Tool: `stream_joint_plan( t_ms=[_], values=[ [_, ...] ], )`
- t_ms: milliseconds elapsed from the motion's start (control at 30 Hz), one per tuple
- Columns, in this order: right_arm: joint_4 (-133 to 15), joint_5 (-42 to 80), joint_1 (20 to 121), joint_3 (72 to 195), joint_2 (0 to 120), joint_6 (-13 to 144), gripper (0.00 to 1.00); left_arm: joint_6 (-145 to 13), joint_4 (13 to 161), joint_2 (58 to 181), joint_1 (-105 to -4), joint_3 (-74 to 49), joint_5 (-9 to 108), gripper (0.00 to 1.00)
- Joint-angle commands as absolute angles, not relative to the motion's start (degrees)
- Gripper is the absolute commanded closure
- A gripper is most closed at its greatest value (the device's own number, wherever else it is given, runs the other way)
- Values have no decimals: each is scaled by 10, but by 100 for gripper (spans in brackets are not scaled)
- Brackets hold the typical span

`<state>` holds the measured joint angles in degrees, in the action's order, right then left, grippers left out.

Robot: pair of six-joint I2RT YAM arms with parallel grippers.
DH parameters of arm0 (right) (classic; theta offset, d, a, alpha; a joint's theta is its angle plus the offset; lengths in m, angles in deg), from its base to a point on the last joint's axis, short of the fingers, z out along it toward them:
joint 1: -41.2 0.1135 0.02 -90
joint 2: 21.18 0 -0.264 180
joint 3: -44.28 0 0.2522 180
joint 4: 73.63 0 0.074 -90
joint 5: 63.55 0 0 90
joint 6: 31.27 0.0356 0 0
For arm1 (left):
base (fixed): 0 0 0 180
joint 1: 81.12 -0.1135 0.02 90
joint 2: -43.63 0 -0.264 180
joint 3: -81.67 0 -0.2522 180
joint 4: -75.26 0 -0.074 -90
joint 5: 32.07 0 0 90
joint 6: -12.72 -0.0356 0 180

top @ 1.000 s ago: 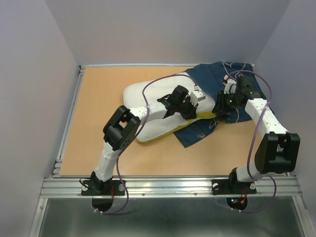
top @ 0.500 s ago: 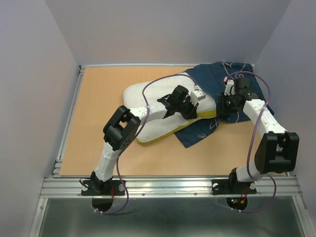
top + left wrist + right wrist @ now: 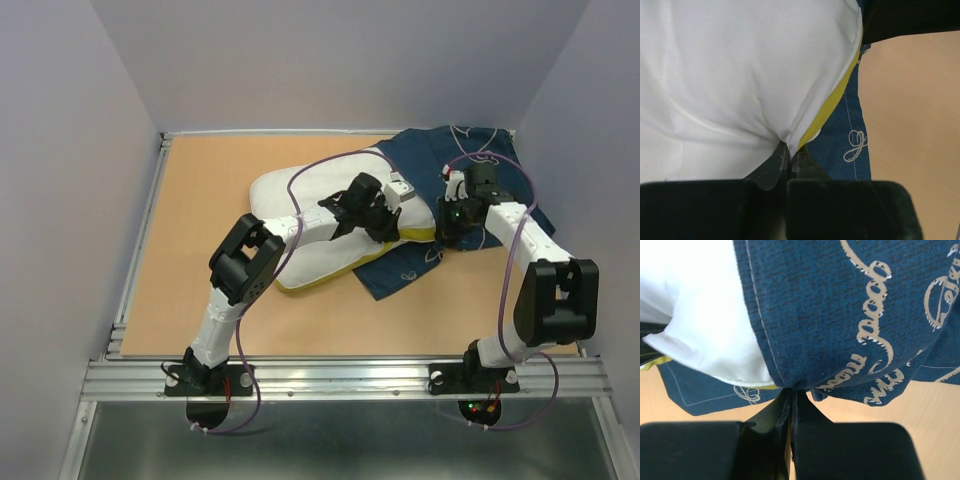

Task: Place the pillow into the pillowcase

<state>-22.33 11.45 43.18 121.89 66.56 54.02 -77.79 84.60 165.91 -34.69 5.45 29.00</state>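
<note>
Our left tool (image 3: 786, 154) is clenched on the yellow-banded edge of the pillow (image 3: 275, 195). Our right tool (image 3: 791, 394) is clenched on the hem of the pillowcase (image 3: 440, 150), just beside the pillow's right end. The pillow lies on the table (image 3: 200, 250), and only that end is under the navy cloth. We judge two risks. If the right pinch holds both layers, the mouth stays shut and the pillow bunches against it. The left tool's thin fold could also slip free under a push.
</note>
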Motion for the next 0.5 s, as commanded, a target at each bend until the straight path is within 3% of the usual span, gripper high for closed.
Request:
stream_joint_plan(
  t_ms=[0, 233, 467],
  values=[
    [-231, 59, 445, 1201, 621, 535, 100, -739, 793, 1648, -337, 83, 241, 100],
    [-185, -139, 463, 1198, 577, 538, 99, -639, 721, 1628, -343, 76, 220, 100],
    [-77, -212, 465, 1210, 568, 462, 100, -494, 635, 1601, -359, 76, 253, 100]
  ],
)
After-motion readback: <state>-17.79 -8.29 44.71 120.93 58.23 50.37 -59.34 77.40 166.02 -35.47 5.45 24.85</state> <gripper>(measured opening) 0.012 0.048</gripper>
